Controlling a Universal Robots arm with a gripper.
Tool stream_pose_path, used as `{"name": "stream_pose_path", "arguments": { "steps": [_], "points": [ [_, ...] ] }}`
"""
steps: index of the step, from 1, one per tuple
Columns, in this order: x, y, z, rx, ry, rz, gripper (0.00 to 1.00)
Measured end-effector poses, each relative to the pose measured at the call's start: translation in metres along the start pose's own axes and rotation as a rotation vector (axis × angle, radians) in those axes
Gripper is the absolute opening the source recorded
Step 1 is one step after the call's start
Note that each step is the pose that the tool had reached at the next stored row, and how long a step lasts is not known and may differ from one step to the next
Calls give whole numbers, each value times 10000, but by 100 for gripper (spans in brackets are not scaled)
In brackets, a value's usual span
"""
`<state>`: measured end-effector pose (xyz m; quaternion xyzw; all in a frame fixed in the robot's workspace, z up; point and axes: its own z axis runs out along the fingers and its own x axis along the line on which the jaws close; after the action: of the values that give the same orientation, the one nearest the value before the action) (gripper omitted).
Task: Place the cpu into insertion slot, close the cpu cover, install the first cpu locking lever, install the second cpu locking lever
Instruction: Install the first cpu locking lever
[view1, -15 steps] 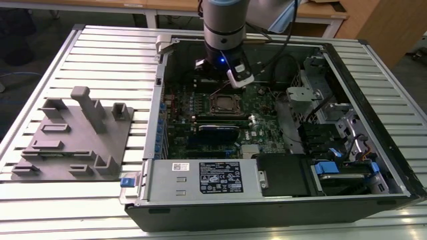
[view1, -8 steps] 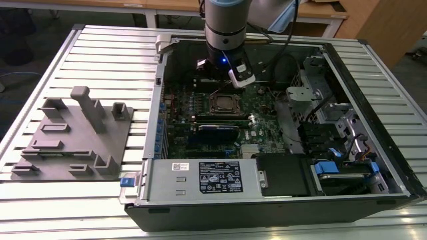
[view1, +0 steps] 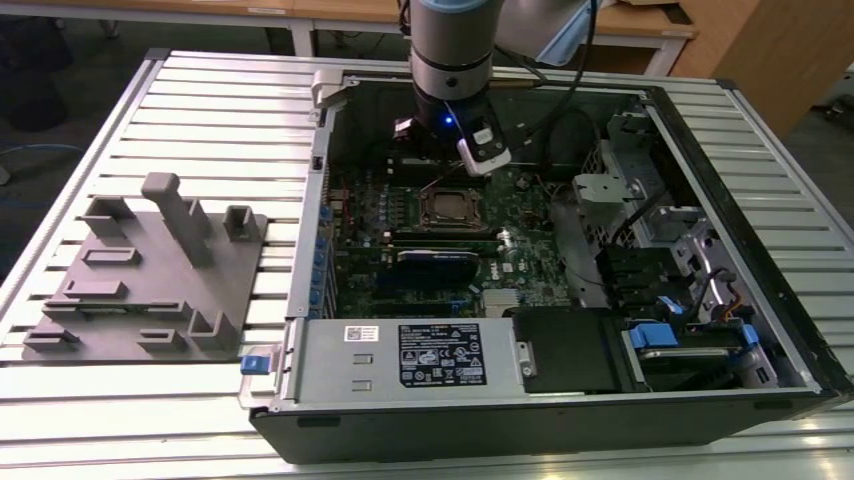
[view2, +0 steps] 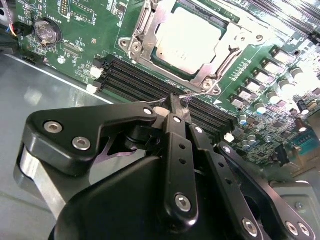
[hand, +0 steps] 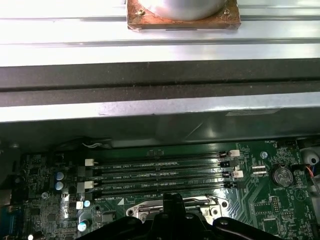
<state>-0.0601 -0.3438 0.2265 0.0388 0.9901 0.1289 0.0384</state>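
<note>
1. Pincer: in the second wrist view you see the black pincer (view2: 174, 100) with its fingers (view2: 177, 150) pressed together, the tips meeting over the edge of the black memory slots (view2: 145, 82). The tips sit just beside the hooked end of a locking lever (view2: 226, 59); you cannot tell whether they touch it.
2. Task parts: just beyond the tips, the cpu (view2: 187, 35) lies flat in the insertion slot (view1: 447, 207). The cpu cover (view2: 150, 30) lies down around its silver face.
3. Board: the slot sits on the green motherboard (view2: 85, 30), with a coin battery (view2: 45, 31) well apart from it.
4. Surroundings: in the exterior view the open computer case (view1: 747, 200) rests on the slatted counter (view1: 200, 110). A grey fixture plate (view1: 134, 290) lies on the exterior view's left.
</note>
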Motion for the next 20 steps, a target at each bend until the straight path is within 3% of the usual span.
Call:
{"name": "stream_pose_path", "arguments": {
  "steps": [20],
  "points": [
    [-10,17,59,2,0,-1,11]
  ]
}}
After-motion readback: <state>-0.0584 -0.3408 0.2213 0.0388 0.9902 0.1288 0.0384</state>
